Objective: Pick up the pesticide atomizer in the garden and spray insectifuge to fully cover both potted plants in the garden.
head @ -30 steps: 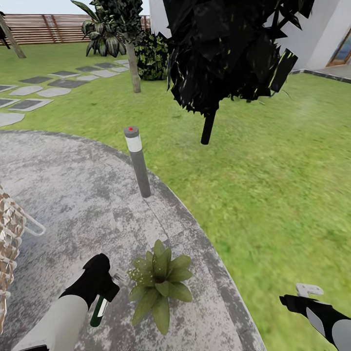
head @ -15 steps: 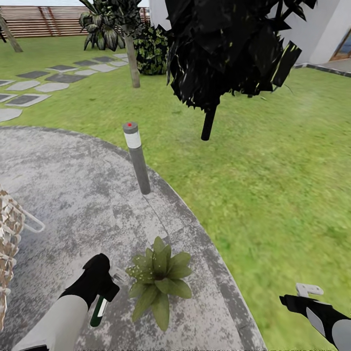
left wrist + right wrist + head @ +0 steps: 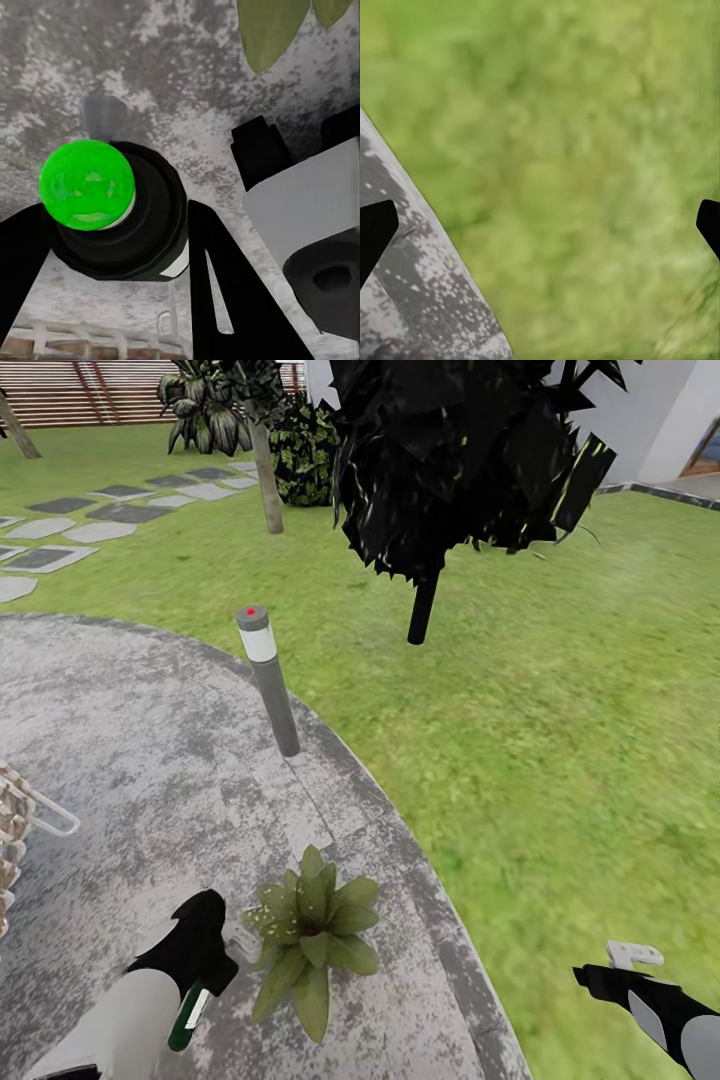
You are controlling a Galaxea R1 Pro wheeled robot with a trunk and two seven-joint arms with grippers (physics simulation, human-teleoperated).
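Low at the edge of the mottled grey patio [image 3: 120, 760], a potted plant [image 3: 310, 935] with broad green leaves, and just beside it the left gripper [image 3: 205, 960] with jaws clamped around the dark green pesticide atomizer [image 3: 186, 1015]. Beyond the plant, a grey bollard light [image 3: 268, 680] upright at the paving's rim, then a dark-leaved tree [image 3: 460, 470] on the lawn [image 3: 560, 710], with stepping stones [image 3: 90, 520] and a slatted fence [image 3: 80, 390] farther off. Off to the right, over grass just beside the patio's edge, the right gripper [image 3: 632, 960], jaws spread wide apart.
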